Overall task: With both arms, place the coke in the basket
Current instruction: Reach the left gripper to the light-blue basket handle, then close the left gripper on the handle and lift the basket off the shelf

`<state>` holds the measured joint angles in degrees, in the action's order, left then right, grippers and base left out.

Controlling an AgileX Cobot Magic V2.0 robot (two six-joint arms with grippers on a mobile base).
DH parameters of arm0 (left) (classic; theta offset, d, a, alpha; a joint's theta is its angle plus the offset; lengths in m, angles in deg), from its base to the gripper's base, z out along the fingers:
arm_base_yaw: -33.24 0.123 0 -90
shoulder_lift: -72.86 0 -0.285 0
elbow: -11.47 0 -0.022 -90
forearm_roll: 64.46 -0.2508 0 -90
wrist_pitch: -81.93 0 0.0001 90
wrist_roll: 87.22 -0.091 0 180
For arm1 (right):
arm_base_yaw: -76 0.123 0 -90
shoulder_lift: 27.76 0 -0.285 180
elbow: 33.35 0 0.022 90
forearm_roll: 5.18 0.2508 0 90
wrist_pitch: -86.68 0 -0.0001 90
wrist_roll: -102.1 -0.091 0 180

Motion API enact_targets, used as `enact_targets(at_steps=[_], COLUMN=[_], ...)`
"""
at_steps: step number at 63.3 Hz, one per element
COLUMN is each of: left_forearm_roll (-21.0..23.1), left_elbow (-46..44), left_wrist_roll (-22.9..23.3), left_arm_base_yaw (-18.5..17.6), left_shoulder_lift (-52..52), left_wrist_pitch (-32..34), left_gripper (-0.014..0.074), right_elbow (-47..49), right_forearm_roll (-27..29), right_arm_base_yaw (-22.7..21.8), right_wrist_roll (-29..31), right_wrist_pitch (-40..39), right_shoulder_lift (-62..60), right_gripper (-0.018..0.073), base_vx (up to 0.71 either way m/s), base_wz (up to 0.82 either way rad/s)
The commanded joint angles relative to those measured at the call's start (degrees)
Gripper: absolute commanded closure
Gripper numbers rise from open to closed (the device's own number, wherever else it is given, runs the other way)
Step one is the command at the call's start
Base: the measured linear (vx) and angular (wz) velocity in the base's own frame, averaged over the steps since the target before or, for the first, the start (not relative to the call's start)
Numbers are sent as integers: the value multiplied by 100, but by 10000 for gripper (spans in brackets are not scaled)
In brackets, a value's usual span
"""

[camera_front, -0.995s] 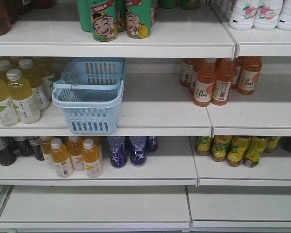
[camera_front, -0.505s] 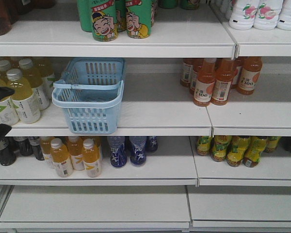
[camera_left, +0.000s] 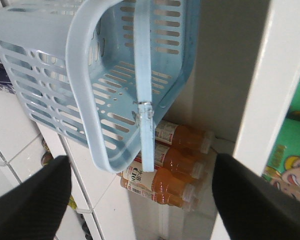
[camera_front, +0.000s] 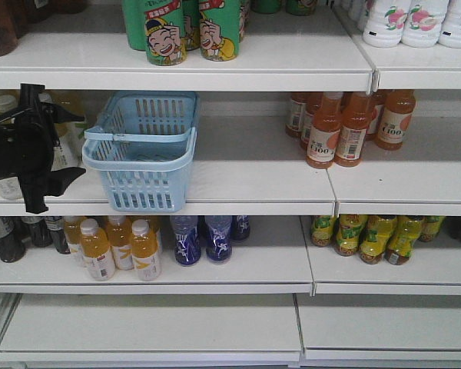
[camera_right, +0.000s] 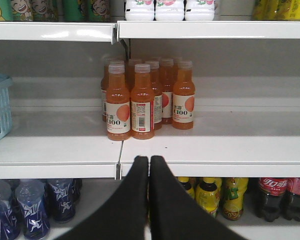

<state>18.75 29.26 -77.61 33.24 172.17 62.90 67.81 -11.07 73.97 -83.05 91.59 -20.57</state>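
Observation:
The light blue basket (camera_front: 138, 157) stands on the middle shelf, left of centre, its handle lying across the rim. My left gripper (camera_front: 73, 147) is open just left of the basket and level with it. In the left wrist view the basket (camera_left: 85, 75) and its handle fill the upper left, and the left gripper (camera_left: 142, 159) is empty, its fingers (camera_left: 35, 200) wide apart. My right gripper (camera_right: 149, 159) is shut and empty in front of the middle shelf's edge. Coke bottles (camera_right: 272, 197) with red labels stand on the lower shelf, below and right of it.
Orange juice bottles (camera_front: 349, 127) stand on the middle shelf at the right. Pale yellow bottles (camera_front: 61, 150) sit behind the left arm. Blue bottles (camera_front: 207, 238), orange bottles (camera_front: 119, 246) and yellow tea bottles (camera_front: 373, 234) fill the lower shelf. Green cans (camera_front: 192, 31) stand above.
My left arm has come into the front view from the left edge and come down to the basket's height, now covering the pale yellow bottles. The basket has not moved.

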Motion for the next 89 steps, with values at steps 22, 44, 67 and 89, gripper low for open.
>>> enact_targets(at_steps=[22, 44, 67, 89], left_forearm_roll=[405, 1077, 1511, 1901], left_elbow=[-1351, -2066, -2636, -2685], left_wrist_roll=[-568, -570, -894, -2224], left_arm_base_yaw=[-431, -893, -929, -783], left_shoulder_lift=[869, 1592, 2182, 2294], left_wrist_pitch=[-231, -35, 55, -137], left_gripper=[37, 37, 87, 608], right_elbow=[-57, -57, -57, -57], right_forearm_roll=[-47, -47, -47, -47], right_arm_base_yaw=[-16, -16, -16, -16], right_wrist_roll=[26, 26, 26, 26], right_wrist_pitch=[-407, -401, -403, -403], right_shoulder_lift=[-105, -105, -105, -105], right_gripper=[567, 567, 567, 567], base_vx=[0, 0, 0, 0], base_wz=[0, 0, 0, 0])
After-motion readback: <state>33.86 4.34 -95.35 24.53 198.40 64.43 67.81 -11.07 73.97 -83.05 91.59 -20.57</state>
